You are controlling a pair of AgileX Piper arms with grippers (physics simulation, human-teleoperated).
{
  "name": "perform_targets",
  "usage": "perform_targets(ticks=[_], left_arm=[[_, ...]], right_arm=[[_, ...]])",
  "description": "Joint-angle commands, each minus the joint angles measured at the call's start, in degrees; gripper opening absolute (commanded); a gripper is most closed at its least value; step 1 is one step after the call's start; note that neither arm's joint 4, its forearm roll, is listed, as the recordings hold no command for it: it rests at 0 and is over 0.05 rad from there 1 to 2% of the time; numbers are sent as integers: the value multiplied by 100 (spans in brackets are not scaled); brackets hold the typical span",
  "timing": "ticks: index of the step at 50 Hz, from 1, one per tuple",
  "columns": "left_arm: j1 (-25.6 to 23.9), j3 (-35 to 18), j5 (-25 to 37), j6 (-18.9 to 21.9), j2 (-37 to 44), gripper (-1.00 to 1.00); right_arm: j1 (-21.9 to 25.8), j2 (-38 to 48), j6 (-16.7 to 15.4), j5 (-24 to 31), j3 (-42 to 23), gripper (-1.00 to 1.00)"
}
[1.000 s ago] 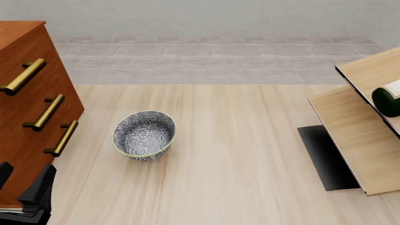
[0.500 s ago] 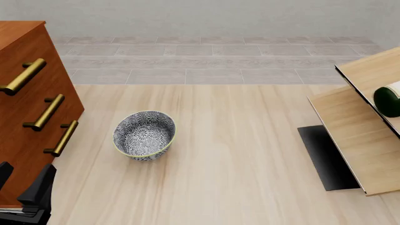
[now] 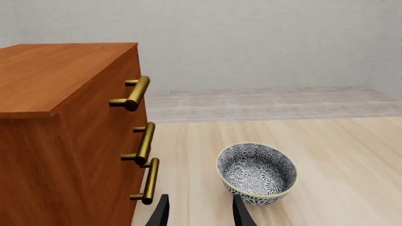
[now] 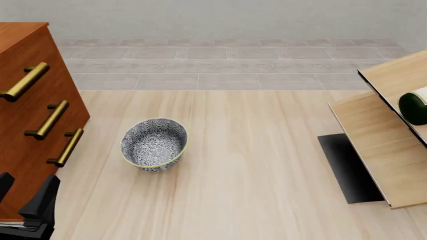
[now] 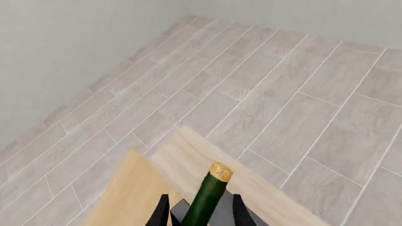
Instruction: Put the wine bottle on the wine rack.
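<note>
Your right gripper [image 5: 197,212] grasps the slim dark green glass wine bottle [image 4: 415,106] over the pale-wood slanted-panel wine rack [image 4: 380,145] at the worktop's right edge; releasing now, it could roll down. Left gripper [image 3: 197,214] is released.

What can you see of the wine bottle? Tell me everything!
The wine bottle looks like dark green glass, with a slim neck and a tan cork on top. The right pincer has a finger on each side of the neck. In the front view only its round dark bottom and a bit of white label show, over the wine rack.
</note>
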Motion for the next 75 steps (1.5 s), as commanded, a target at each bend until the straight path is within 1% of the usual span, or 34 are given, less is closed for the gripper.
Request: perform_targets(ticks=[1, 13, 16, 21, 24, 26, 29, 32, 34, 35, 37, 39, 42, 49, 58, 62, 66, 69, 70, 75], left_arm=[[-6, 0, -1, -3, -1, 100], [5, 0, -5, 3, -1, 100], [12, 0, -12, 8, -1, 100], [8, 0, -19, 9, 1, 100], [13, -1, -34, 23, 3, 100], [12, -3, -48, 32, 3, 100], [18, 1, -72, 60, -4, 100], [-6, 0, -98, 122, -3, 100], [-16, -5, -116, 140, -3, 100], [-22, -13, -121, 151, -3, 100], [-22, -29, -126, 188, -3, 100], [-34, -88, -92, 206, -4, 100], [-17, -161, -54, 232, 1, 100], [-3, -253, 30, 279, -3, 100], [10, -517, 222, 355, -4, 100], [22, -680, 342, 368, -4, 100], [24, -802, 434, 376, -5, 100], [11, -855, 475, 398, -5, 100], [23, -876, 486, 395, -5, 100], [24, -999, 584, 437, -5, 100]], right_arm=[[-51, -119, 35, 81, -68, 100], [-146, -345, 78, 262, -192, 100], [-148, -431, -33, 325, -201, 100], [-118, -587, -82, 407, -230, 100], [-61, -713, -131, 464, -244, 100], [6, -832, -253, 473, -219, 100], [56, -915, -292, 509, -193, 100], [112, -1045, -402, 548, -163, 100], [214, -1149, -344, 566, -117, 100], [227, -1205, -419, 580, -114, 100], [241, -1246, -446, 599, -106, 100], [272, -1333, -558, 622, -86, 100], [333, -1432, -547, 638, -34, 100], [418, -1622, -686, 705, 21, 100], [569, -1908, -779, 834, 85, 100], [713, -2079, -808, 928, 93, 100], [843, -2248, -922, 980, 165, 100], [925, -2349, -948, 1006, 204, 100], [945, -2395, -1016, 1014, 223, 100], [1131, -2616, -1077, 1084, 335, 100]])
